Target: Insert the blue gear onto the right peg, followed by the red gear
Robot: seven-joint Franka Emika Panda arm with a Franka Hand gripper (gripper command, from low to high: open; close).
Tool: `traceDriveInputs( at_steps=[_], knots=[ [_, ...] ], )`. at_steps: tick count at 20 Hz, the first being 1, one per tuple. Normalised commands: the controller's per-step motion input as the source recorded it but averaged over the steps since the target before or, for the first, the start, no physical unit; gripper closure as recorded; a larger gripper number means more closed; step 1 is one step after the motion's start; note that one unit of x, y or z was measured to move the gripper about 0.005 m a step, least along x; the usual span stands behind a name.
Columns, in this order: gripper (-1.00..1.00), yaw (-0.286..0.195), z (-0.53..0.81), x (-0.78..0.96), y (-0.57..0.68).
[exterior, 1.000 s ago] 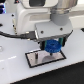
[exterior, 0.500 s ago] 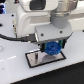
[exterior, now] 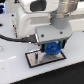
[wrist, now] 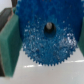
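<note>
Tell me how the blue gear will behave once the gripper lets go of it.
The blue gear looks like rigid plastic, so it probably won't flex. Wide and flat, it should settle rather than roll. Its toothed rim likely resists slipping between the gripper fingers.

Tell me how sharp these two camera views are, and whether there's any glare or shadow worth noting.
Exterior view: soft and low in detail, the white table bright and washed out, the arm casting shade over the blue gear and dark-bordered plate. Wrist view: the gear fills the frame, its teeth grainy and blurred from closeness, the green fingers soft-edged, pale glare on the surface below.
</note>
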Motion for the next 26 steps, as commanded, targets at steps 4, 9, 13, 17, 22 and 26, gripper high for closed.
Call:
traceDriveInputs(
  at_steps=[4,9,13,17,22,26],
  knots=[
    [1.00,0.000,0.04,0.09,-0.02],
    [1.00,0.000,-0.11,0.12,-0.04],
    [1.00,0.000,-0.23,0.19,0.00],
    [1.00,0.000,-0.11,0.17,0.01],
    [1.00,0.000,-0.07,0.09,0.06],
    [-1.00,0.000,0.10,0.03,0.12]
  ],
)
